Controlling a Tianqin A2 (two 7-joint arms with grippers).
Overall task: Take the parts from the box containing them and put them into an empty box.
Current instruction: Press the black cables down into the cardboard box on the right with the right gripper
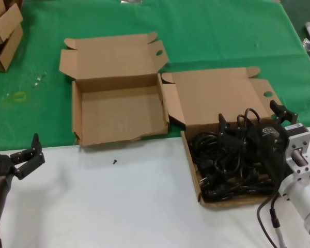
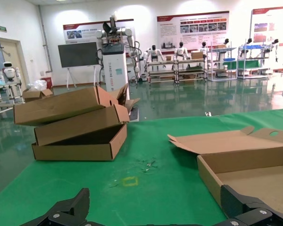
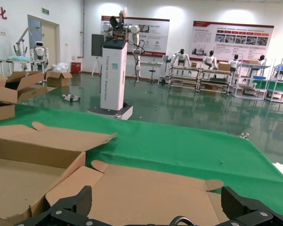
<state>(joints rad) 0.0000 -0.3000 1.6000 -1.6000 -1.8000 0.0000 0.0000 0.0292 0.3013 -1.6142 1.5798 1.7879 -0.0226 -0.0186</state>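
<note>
On the right side of the table, over the far part of the box containing them (image 1: 192,155), my right gripper (image 1: 252,118) hung with its fingers spread wide, one tip toward the left above the cable pile and the other out past the box's far right corner. Only a loop of cable sat between those fingers. The parts (image 1: 225,163) lay under and just left of my wrist, a tangle of glossy black cords and plugs heaped across the floor of that box, with one loop of cable arching up between my fingertips. I could not tell whether any finger touched a cord. The box's lid lay folded back flat on the far side, its oval hole showing in the right flap.

Just left of it, and touching it flap to flap, sat an empty box (image 1: 119,114), its bare cardboard floor showing and its near edge low and ragged. Its lid also lay open toward the far side on the green cloth (image 1: 222,36).

Far off at the near left corner, my left gripper (image 1: 27,157) waited over the white table surface (image 1: 119,206), well apart from both boxes, its fingers parted and holding nothing. A small dark speck (image 1: 114,161) lay on the white surface just near the empty box. Small stacked cartons (image 2: 78,125) stood at the far left on the cloth.
</note>
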